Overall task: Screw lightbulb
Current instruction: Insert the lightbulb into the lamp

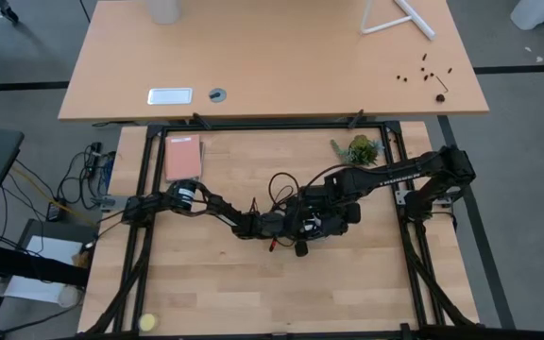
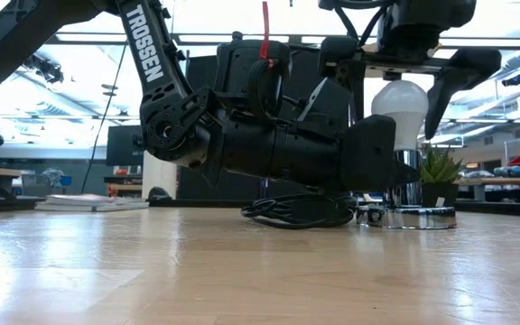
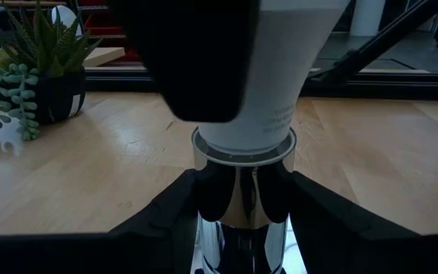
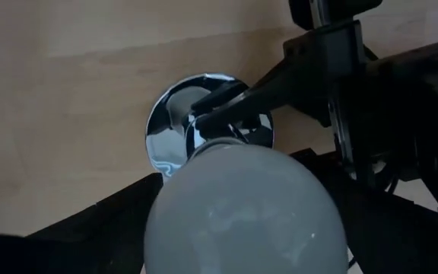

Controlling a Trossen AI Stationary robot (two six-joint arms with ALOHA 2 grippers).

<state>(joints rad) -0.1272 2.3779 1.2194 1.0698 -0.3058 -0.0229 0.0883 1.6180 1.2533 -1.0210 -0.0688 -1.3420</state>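
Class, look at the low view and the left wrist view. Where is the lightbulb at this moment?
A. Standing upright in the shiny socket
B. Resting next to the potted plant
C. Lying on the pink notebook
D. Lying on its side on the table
A: in the low view the lightbulb stands upright above the shiny socket, and the left wrist view shows its neck seated in the socket's rim.

Both arms are matte black, built of boxy housings and round joints. One arm (image 2: 165,77) carries white block letters reading TROSSEN along its link, above a round joint cap with small screws. A red cable tie (image 2: 264,32) stands up above the letters, and black cables (image 1: 281,184) loop beside the housings.
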